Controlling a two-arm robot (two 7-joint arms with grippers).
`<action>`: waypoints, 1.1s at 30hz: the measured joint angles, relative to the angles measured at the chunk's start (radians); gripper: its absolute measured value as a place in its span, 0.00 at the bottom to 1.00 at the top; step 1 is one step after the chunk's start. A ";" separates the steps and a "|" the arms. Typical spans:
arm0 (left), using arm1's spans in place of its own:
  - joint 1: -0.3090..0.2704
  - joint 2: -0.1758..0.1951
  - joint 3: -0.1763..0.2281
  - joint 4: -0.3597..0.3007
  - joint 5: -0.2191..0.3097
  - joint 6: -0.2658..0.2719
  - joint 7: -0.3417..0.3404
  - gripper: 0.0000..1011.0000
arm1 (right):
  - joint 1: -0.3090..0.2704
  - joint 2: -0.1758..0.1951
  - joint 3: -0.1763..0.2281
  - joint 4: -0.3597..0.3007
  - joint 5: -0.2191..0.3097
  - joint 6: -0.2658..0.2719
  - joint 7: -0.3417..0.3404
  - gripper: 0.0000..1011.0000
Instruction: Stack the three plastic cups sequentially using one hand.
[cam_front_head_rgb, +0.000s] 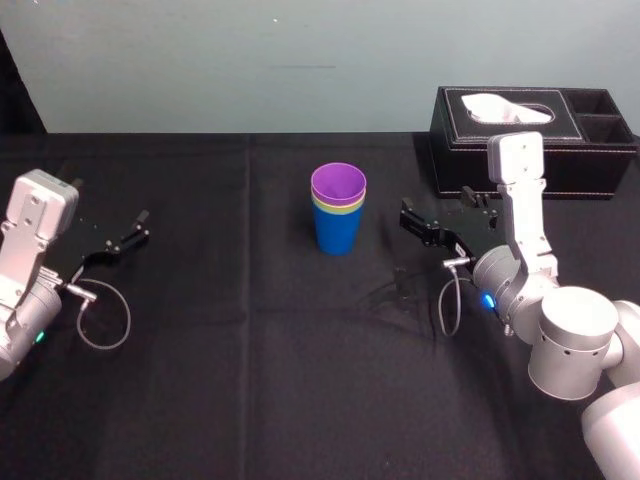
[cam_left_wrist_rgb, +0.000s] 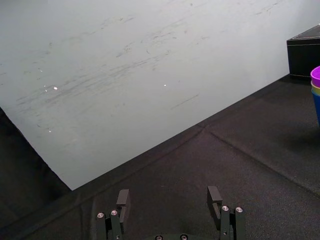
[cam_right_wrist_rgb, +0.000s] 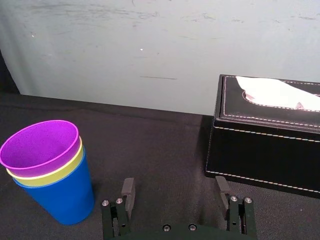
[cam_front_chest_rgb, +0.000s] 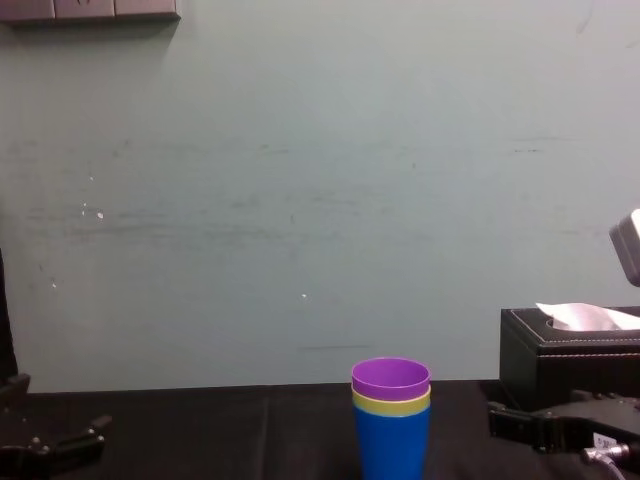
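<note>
Left gripper (cam_front_head_rgb: 138, 230) hovers at the left of the black tablecloth (cam_front_head_rgb: 220, 400), jaws apart, holding nothing. At table centre the cups stand nested upright: blue cup (cam_front_head_rgb: 335, 235) at the bottom, yellow-green cup (cam_front_head_rgb: 340, 208) inside it, purple cup (cam_front_head_rgb: 338, 185) on top. Right gripper (cam_front_head_rgb: 407, 220) sits just right of the stack, not touching, jaws apart and empty. Tissue box (cam_front_head_rgb: 530, 150) stands at far right.

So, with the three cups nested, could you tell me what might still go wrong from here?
1. The open right hand sits close beside the stack; a sideways sweep as it retreats could knock it over.
2. The tissue box stands just ahead of that arm, so moving forward might clip it.
The left hand is parked open, far left.
</note>
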 joint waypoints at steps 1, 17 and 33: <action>0.000 0.000 0.000 0.000 0.000 0.000 0.000 1.00 | 0.000 0.000 0.000 0.000 0.000 0.000 0.000 0.99; 0.000 0.000 0.000 0.000 0.000 0.000 0.000 1.00 | 0.000 0.000 0.000 -0.001 0.001 0.000 0.000 0.99; 0.000 0.000 0.000 0.000 0.000 0.000 0.000 1.00 | 0.000 0.000 0.000 -0.001 0.001 0.000 0.000 0.99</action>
